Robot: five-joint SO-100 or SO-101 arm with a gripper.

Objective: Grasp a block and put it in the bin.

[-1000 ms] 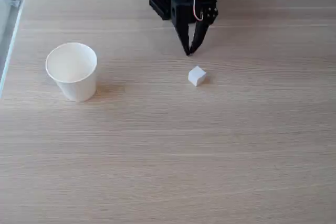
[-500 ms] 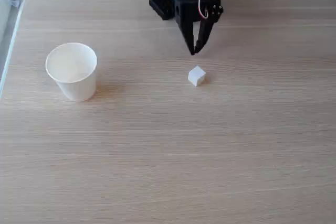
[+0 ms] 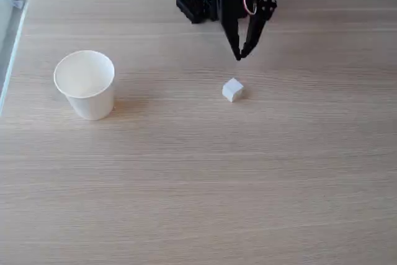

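With my gripper point(image 3: 240, 56) empty and its tips pinched together just beyond the block point(image 3: 232, 89), well right of the bin point(image 3: 85, 85), I judge that small cube light, rigid, best squeezed across opposite flat faces.

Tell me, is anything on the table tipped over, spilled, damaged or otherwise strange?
Nothing stands out. The paper cup stands upright, the white block lies alone on the table, and the tool hangs above and behind it with tips nearly together, holding nothing.
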